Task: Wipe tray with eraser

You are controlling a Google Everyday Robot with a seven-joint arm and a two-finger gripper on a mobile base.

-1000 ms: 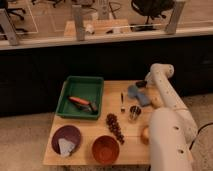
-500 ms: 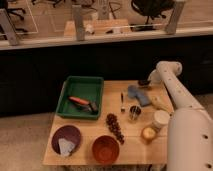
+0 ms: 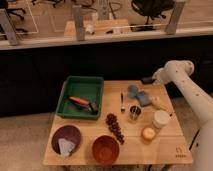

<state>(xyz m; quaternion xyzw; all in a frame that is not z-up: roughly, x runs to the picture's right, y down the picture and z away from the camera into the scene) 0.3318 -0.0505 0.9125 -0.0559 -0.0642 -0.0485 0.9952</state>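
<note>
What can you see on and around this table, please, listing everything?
tray: one, green, table's back left
tool: one, orange-red, inside the tray
maroon bowl: one, front left, something white inside
red bowl: one, front centre
grapes: one bunch, dark, centre
pads: blue-grey, back right
metal cup: one, silver, right of centre
white container: one, right
table: one, wooden
object: one, dark, held in the gripper at the table's back right edge
arm: one, white, right
</note>
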